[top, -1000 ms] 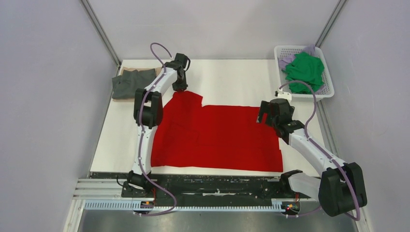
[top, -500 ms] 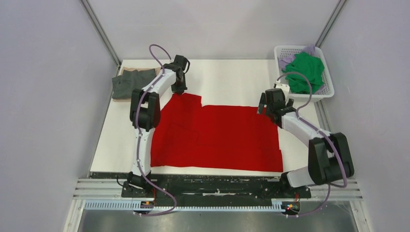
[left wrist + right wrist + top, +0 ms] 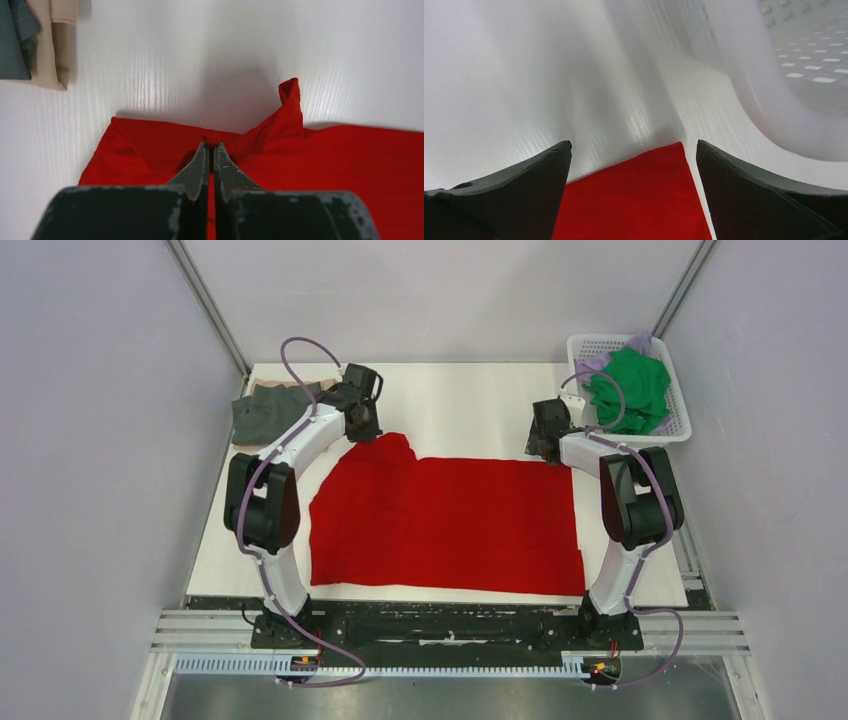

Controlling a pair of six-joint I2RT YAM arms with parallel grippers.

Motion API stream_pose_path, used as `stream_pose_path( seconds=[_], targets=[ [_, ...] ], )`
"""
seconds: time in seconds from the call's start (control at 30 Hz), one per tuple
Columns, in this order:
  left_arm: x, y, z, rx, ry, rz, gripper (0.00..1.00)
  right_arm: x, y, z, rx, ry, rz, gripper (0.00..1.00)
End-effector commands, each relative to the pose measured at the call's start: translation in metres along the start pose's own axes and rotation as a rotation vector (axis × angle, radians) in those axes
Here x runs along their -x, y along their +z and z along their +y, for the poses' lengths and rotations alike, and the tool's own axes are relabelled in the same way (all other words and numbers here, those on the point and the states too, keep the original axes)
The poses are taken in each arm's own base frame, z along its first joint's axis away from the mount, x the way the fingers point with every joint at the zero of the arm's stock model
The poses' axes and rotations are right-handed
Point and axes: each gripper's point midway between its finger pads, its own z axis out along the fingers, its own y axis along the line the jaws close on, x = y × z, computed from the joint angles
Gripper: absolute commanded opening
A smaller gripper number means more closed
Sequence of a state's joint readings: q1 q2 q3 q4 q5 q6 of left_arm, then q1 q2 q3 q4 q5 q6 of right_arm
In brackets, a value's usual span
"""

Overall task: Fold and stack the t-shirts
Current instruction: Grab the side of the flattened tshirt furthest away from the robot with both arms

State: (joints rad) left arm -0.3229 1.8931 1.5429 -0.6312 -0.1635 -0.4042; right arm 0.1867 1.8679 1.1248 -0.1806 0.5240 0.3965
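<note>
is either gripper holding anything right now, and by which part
The left gripper is shut on the bright red cloth t-shirt, pinching its far edge near the left corner. The right gripper is open over the far right corner, holding nothing.

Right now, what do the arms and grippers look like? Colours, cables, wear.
Left arm and right arm match: white tubular links, bulky black joint housings, a purple cable looping outside each. Left gripper has dark, narrow tapered fingers on a black block with scuffed, chipped edges. Right gripper shows broad black wedge-shaped fingers.
</note>
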Motion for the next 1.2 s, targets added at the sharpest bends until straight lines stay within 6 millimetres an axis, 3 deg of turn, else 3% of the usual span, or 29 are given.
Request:
stream_pose_path(
  seconds=[0.0, 0.3, 0.57, 0.67, 0.97, 1.17],
  targets=[
    [0.007, -0.017, -0.008, -0.048, -0.051, -0.069, 0.02, -0.001, 0.004, -0.008, -0.058, 0.006, 0.008, 0.96],
    [-0.005, -0.03, 0.0, -0.042, -0.068, -0.087, 0.02, -0.029, -0.004, -0.019, -0.058, 0.003, 0.057, 0.8],
    [-0.006, -0.038, 0.0, -0.053, -0.075, -0.1, 0.02, -0.024, -0.015, -0.036, -0.113, 0.014, 0.023, 0.69],
    [-0.008, -0.04, 0.002, -0.054, -0.078, -0.105, 0.02, -0.023, -0.015, -0.035, -0.112, 0.027, 0.02, 0.59],
    [-0.013, -0.048, 0.007, -0.057, -0.086, -0.12, 0.02, -0.026, -0.002, -0.016, -0.055, 0.102, 0.018, 0.43],
    [-0.014, -0.049, 0.009, -0.05, -0.084, -0.126, 0.02, -0.018, 0.003, -0.007, -0.029, 0.06, 0.011, 0.23]
  ],
)
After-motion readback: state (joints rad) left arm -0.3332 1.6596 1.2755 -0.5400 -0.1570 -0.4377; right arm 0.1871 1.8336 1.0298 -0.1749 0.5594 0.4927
